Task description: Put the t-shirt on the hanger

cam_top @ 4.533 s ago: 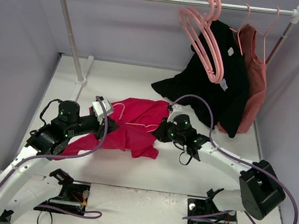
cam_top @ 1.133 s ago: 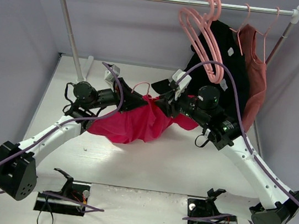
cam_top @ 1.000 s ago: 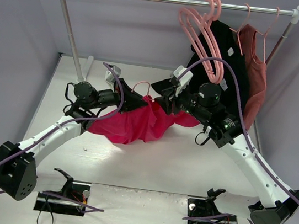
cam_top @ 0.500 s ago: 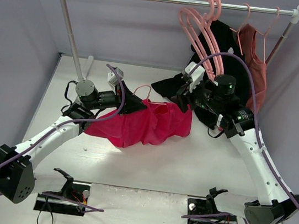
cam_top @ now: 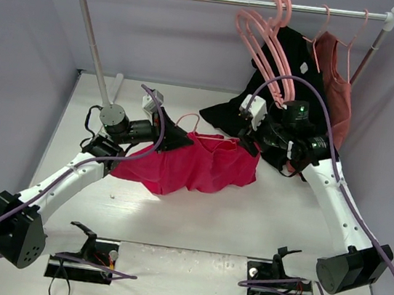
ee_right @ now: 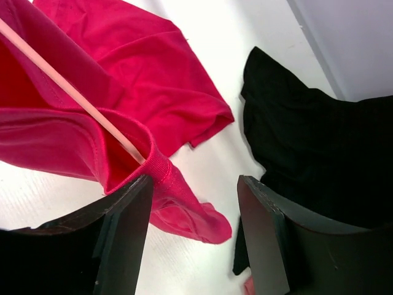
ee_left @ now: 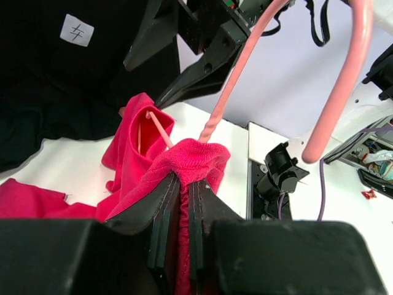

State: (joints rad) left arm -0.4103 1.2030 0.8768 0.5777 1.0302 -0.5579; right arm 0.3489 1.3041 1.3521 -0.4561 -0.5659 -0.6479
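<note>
The crimson t-shirt [cam_top: 205,167] hangs in the air between the two arms, its lower edge touching the table. My left gripper [cam_top: 182,140] is shut on a bunch of its fabric [ee_left: 184,163] beside the hanger's hook. The pink hanger [cam_top: 186,119] has its hook above the shirt. In the left wrist view the hanger [ee_left: 236,74] rises out of the cloth. My right gripper [cam_top: 248,136] stands open at the shirt's right end. In the right wrist view the hanger's arm [ee_right: 67,89] runs inside the t-shirt [ee_right: 135,80], whose ribbed edge lies against the left finger of my right gripper [ee_right: 194,181], not pinched.
A clothes rail [cam_top: 232,1] spans the back, its left post [cam_top: 95,38] behind the left arm. Spare pink hangers [cam_top: 270,48], a black shirt [cam_top: 289,116] and a rust-red top [cam_top: 337,94] hang at its right end. The black shirt [ee_right: 319,141] drapes close to the right gripper.
The right gripper has opened, let go of the t-shirt and drawn back to the right. The shirt now spreads farther right along the hanger. The left gripper holds its place.
</note>
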